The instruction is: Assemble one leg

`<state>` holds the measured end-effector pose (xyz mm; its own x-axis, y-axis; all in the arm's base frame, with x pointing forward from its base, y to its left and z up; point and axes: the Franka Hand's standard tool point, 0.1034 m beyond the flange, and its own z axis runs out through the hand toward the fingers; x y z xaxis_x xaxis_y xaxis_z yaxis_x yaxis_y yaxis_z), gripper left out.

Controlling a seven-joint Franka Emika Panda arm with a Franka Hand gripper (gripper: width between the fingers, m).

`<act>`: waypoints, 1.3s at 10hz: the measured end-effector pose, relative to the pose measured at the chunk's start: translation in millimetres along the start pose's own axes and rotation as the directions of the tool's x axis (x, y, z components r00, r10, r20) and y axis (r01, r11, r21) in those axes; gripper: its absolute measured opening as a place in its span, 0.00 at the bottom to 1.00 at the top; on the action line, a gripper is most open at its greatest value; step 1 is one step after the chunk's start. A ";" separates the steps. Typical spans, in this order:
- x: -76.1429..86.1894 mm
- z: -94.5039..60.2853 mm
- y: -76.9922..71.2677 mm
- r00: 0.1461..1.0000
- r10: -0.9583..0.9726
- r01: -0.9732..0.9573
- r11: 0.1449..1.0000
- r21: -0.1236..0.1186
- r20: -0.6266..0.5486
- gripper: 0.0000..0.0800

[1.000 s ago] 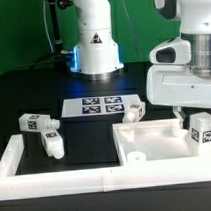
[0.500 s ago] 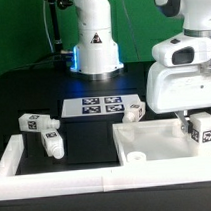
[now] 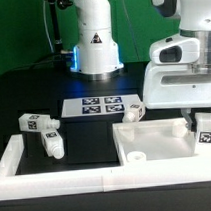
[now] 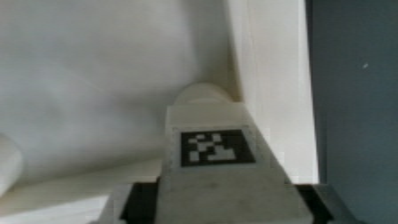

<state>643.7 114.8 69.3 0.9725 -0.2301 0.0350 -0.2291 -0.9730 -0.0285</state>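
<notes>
My gripper (image 3: 203, 120) is shut on a white leg (image 3: 207, 129) with a black-and-white tag and holds it upright over the right side of the large white square panel (image 3: 145, 141). In the wrist view the leg (image 4: 214, 140) fills the middle between my dark fingers (image 4: 146, 206), its tip close to the panel's raised edge (image 4: 228, 60). Three more legs lie on the table: one (image 3: 38, 122) at the far left, one (image 3: 54, 145) in front of it, one (image 3: 134, 113) by the panel's back edge.
The marker board (image 3: 101, 105) lies behind the panel. A white L-shaped wall (image 3: 14, 164) runs along the front and left. The robot base (image 3: 93, 44) stands at the back. The panel has a round hole (image 3: 137, 153) near its front.
My gripper has turned and closed on the leg. The loose legs and the panel have not moved.
</notes>
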 end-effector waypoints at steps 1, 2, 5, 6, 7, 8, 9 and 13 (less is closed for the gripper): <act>0.2 0.0 0.4 0.994 0.107 -0.107 0.994 -0.001 -0.003 0.36; -0.5 -0.2 0.2 0.962 0.273 -0.273 0.962 -0.007 -0.005 0.36; 1.1 0.5 1.5 0.657 0.754 -0.753 0.657 -0.019 0.032 0.36; 1.6 0.3 2.9 0.555 0.831 -0.831 0.556 -0.015 0.049 0.36; 1.4 0.1 3.1 0.518 0.854 -0.854 0.519 -0.016 0.049 0.36; 1.2 0.2 2.7 0.462 0.885 -0.886 0.464 -0.019 0.048 0.36; 1.2 0.2 2.7 0.439 0.897 -0.898 0.440 -0.021 0.047 0.36; 1.4 0.4 3.3 0.045 0.995 -0.998 0.049 -0.039 0.083 0.36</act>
<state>644.3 111.3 68.9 -0.1807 -0.9774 -0.1100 -0.9834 0.1815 0.0027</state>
